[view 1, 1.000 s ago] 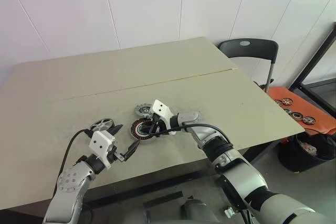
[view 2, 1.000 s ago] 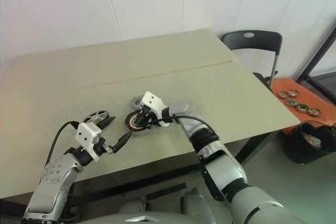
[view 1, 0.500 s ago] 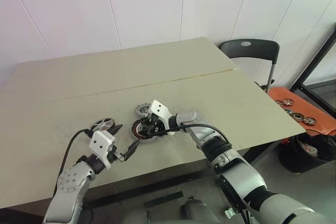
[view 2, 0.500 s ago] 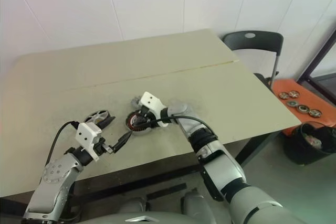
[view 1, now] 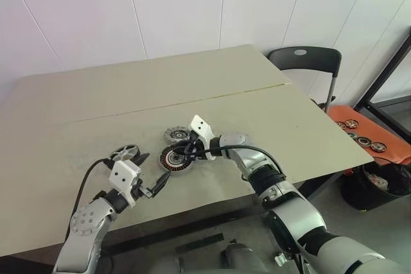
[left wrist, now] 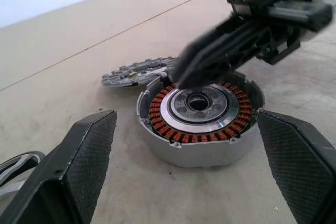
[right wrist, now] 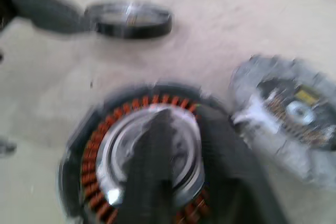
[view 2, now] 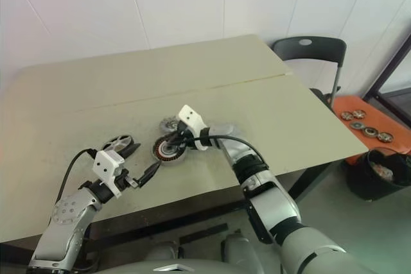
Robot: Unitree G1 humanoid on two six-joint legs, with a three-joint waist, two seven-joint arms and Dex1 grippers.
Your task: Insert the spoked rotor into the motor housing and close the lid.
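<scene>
The motor housing (view 1: 173, 157), a round puck with copper windings and a silvery centre, lies near the table's front. My right gripper (view 1: 185, 152) is shut, its fingertips (right wrist: 157, 166) resting over the housing's silvery centre with nothing held. The lid (view 1: 174, 135), a grey toothed disc, lies flat just behind the housing. To the housing's left the spoked rotor (view 1: 124, 153) lies on the table. My left gripper (view 1: 154, 170) stands open in front of the housing, one finger near the rotor, and the housing (left wrist: 199, 121) shows between its fingers (left wrist: 79, 166).
The beige table (view 1: 289, 126) has a seam across its middle and its front edge close to my arms. A black chair (view 1: 307, 62) stands at the right corner. Beyond the right edge sit an orange tray (view 1: 369, 142) of parts and a dark bin (view 1: 379, 187).
My right gripper's fingers have closed over the housing's centre and its wrist has lifted slightly. The left arm, rotor and lid have not moved.
</scene>
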